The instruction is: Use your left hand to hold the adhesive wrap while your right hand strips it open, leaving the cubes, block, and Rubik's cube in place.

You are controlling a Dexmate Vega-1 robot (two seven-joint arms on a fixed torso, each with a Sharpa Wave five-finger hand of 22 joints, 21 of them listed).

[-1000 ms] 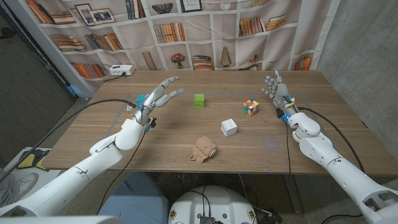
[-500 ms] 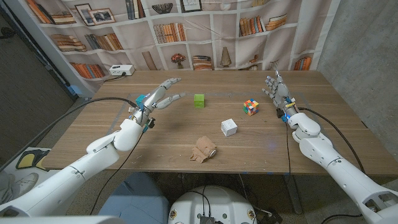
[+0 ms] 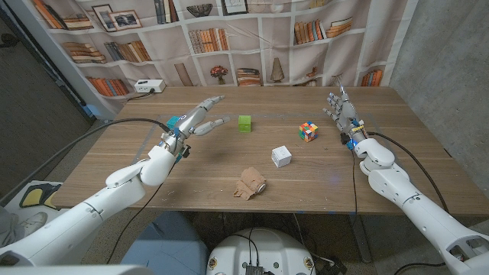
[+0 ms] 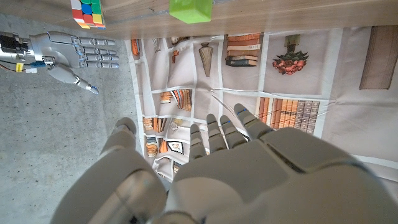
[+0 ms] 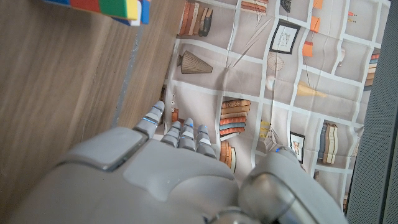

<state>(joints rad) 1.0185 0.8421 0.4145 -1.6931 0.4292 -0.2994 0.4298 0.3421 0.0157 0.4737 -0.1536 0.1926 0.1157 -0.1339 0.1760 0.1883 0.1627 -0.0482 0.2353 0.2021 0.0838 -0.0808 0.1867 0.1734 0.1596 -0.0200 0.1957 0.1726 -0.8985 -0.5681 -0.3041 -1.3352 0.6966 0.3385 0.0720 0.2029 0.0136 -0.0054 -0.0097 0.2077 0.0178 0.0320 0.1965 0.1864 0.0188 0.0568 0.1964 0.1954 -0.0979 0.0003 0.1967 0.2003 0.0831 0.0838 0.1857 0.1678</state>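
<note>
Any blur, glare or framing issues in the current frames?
Head view: sharp, evenly lit; soft shadows beside the adhesive wrap and white cube; no glare. Left wrist view: left hand close, soft-focused; green cube cropped at the edge. Right wrist view: right hand looms large; Rubik's cube cut off.

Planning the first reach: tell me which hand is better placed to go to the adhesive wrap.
Left, marginally. The adhesive wrap lies near the table's front edge, left of centre; the left hand and right hand both hover open farther back.
</note>
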